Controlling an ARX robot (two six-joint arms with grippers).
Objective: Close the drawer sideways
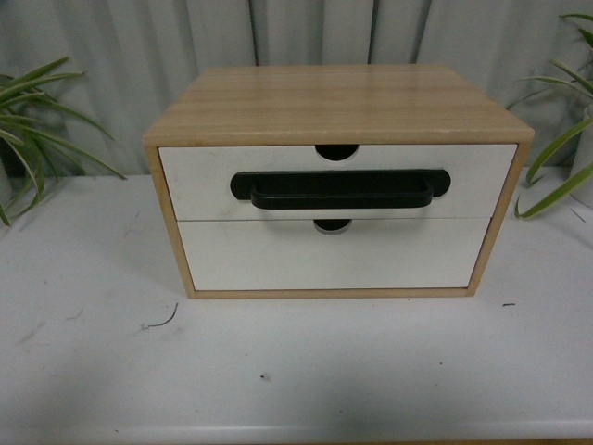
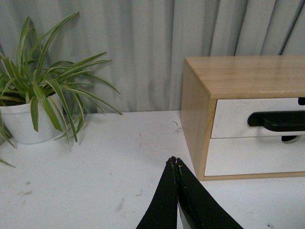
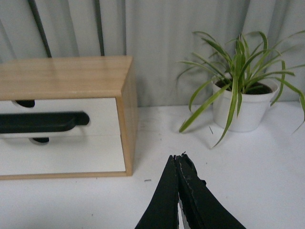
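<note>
Both your grippers, left (image 2: 175,161) and right (image 3: 178,157), are clenched empty; drawer (image 1: 337,182) sits flush, sides hidden.

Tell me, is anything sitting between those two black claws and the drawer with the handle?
Nothing visible. Only bare white table lies between the left gripper, the right gripper and the drawer; both potted plants stand off to the sides.

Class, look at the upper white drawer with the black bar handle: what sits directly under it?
Under the white-fronted upper drawer sits a handleless white drawer, closed inside the light wood cabinet. Both drawers' contents are hidden.
</note>
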